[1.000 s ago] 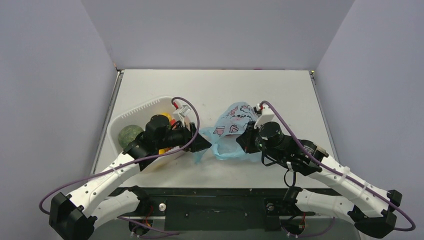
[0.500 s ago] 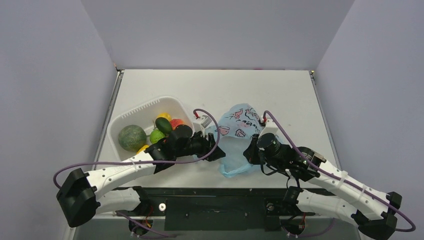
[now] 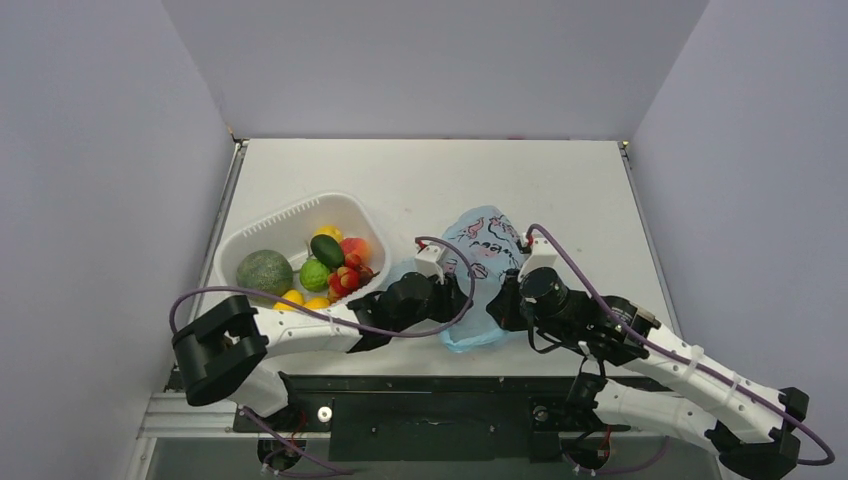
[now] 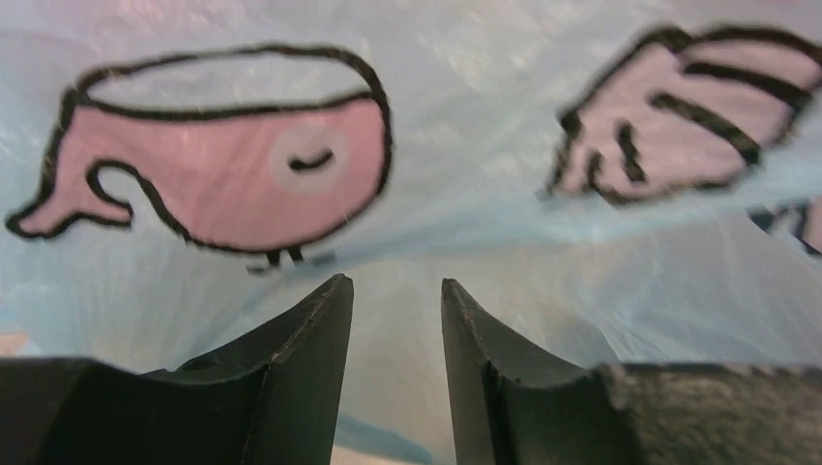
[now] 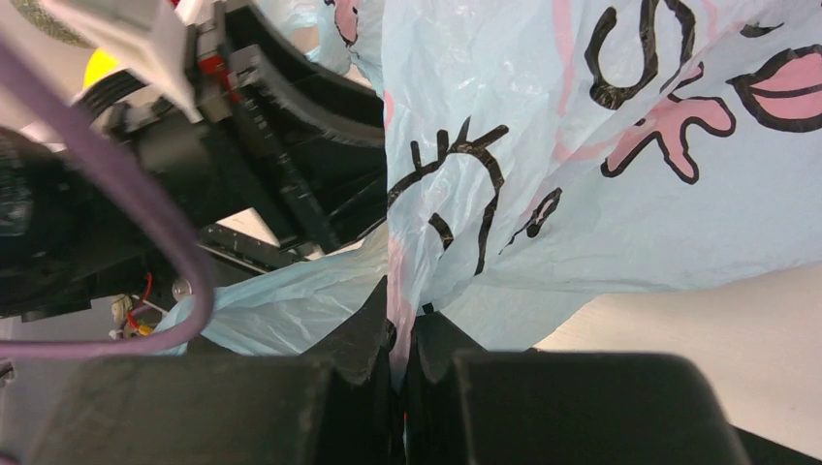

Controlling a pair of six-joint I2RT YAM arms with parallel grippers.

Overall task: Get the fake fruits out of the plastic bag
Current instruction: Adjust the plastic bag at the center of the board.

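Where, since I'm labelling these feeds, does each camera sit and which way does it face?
Top external: above and behind the robot, looking down at the table; left arm and right arm show.
Left wrist: on the left arm, facing the light-blue printed plastic bag close up; open left fingers show.
Right wrist: on the right arm, looking along right fingers pinching the bag; the left arm shows too.
Shared: all three see the bag.

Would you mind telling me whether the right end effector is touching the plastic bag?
Touching. The right wrist view shows the right end effector shut on a fold of the plastic bag, with the film pinched in it and no gap.
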